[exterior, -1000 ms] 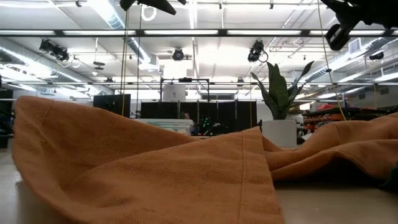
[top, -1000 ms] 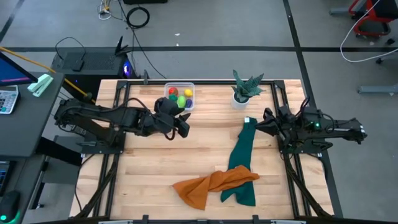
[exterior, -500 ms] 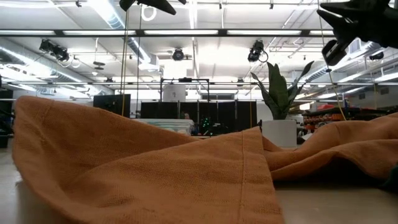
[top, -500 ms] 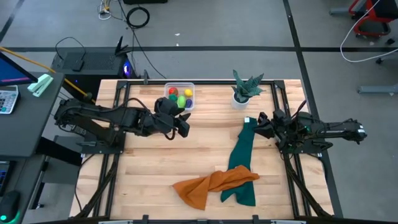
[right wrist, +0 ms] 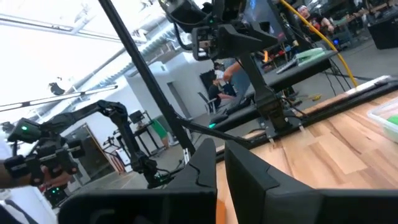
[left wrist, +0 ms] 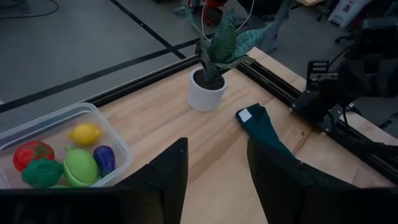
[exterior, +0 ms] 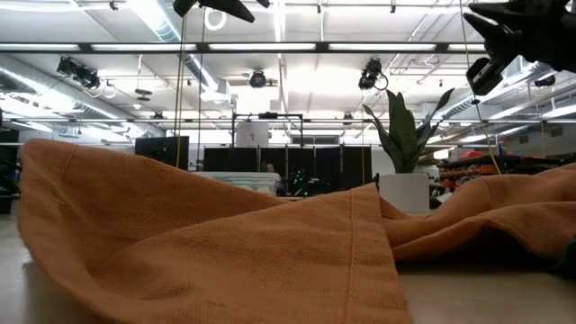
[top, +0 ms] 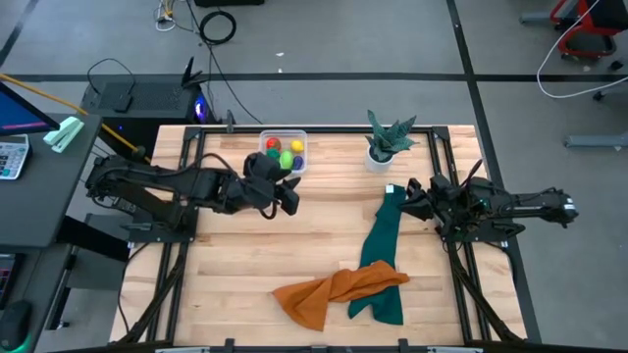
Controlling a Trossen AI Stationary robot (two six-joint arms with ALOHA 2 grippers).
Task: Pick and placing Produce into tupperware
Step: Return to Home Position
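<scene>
5 produce (left wrist: 79, 167) pieces show inside the tupperware (left wrist: 121, 149) at the far edge. Left gripper (top: 287, 200), part open and empty, could bump it if it swings low. Right gripper (top: 411, 196) is almost closed, empty.

Beside the dark left end effector (left wrist: 214, 168), the clear tupperware (left wrist: 122, 148) holds a red piece (left wrist: 31, 154), yellow piece (left wrist: 84, 132), purple piece (left wrist: 104, 158), dark green piece (left wrist: 40, 173) and light green piece (left wrist: 79, 167). Ahead: white pot (left wrist: 207, 94), teal cloth (left wrist: 264, 127), pale wood-grain desk (left wrist: 161, 118).

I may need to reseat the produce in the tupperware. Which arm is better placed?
Probably left. The left pincer, open, hovers beside the tupperware; the right pincer is across the table by the green cloth.
</scene>
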